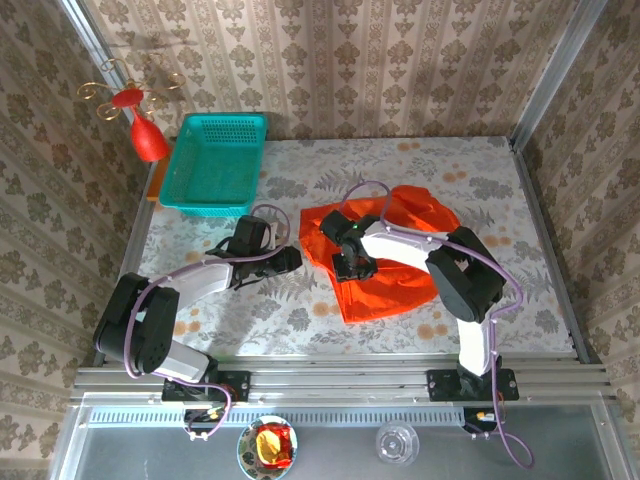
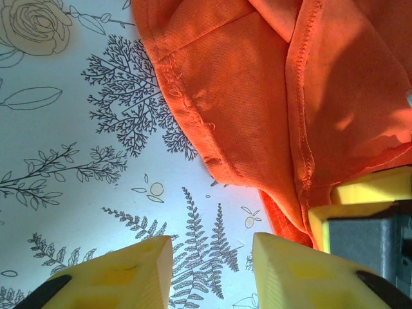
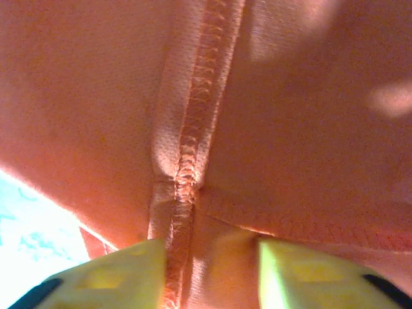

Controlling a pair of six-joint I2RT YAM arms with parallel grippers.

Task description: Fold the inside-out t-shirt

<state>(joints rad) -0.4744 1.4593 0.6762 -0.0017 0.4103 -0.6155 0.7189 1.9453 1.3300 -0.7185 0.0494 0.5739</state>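
Observation:
The inside-out t-shirt (image 1: 400, 285) lies crumpled on the floral table, right of centre, bright orange-red with its stitched seams showing. My right gripper (image 1: 350, 264) is pressed down on the shirt's left part. In the right wrist view its yellow jaws (image 3: 212, 251) stand apart, with a seam ridge and a fold of the shirt (image 3: 290, 116) between them. My left gripper (image 1: 291, 260) hovers over the table just left of the shirt's edge. It is open (image 2: 212, 251) over bare tablecloth, with the shirt's hem (image 2: 257, 96) just ahead and a yellow finger of the right gripper (image 2: 367, 206) close by.
A teal basket (image 1: 222, 121) stands at the back left. A red ornament (image 1: 148, 140) with gold wire curls hangs beside it. Patterned walls close in the table on three sides. A small dish (image 1: 267, 447) and a glass (image 1: 397, 442) sit below the front rail.

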